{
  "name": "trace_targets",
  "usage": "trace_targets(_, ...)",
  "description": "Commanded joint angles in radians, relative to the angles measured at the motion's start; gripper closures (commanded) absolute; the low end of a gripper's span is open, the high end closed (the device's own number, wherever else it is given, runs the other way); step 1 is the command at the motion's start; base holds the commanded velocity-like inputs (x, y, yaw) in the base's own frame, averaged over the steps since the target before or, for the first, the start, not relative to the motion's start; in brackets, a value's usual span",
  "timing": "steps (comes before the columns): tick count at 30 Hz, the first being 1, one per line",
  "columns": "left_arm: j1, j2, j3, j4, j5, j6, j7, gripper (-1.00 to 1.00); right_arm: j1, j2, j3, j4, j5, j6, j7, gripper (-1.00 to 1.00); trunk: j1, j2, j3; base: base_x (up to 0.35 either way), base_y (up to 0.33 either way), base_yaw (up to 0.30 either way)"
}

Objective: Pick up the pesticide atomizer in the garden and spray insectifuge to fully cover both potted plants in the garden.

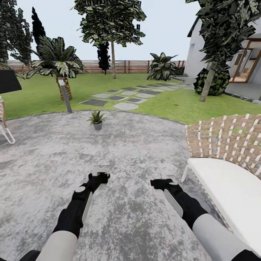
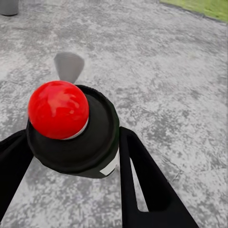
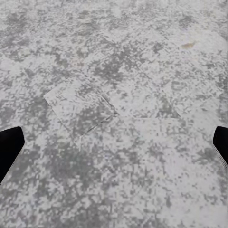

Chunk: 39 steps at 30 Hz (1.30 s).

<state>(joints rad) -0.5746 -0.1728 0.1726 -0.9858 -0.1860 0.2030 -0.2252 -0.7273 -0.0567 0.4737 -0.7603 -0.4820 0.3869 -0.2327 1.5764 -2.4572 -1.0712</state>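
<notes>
The left gripper (image 2: 71, 156) clenches the atomizer (image 2: 71, 137), red dot up, low over the patio (image 1: 145, 145) at 7 o'clock in the head view, the right gripper (image 1: 159, 183) hangs released at 5 o'clock, and one potted plant (image 1: 96, 120) stands ahead near 11 o'clock.
</notes>
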Motion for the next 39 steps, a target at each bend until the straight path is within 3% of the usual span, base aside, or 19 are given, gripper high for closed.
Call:
trace_targets(1,-0.001,-0.002,0.005,-0.002,-0.01,0.004,-0.009,1.0,-0.001,-0.002,0.006,-0.002,-0.01,0.003,-0.01,-1.0,0.0,0.0,-0.001,0.339,0.0,0.0)
trace_targets(39,-0.001,-0.002,0.005,-0.002,-0.01,0.004,-0.009,1.0,-0.001,-0.002,0.006,-0.002,-0.01,0.003,-0.01,-1.0,0.0,0.0,-0.001,0.334,-0.029,0.0)
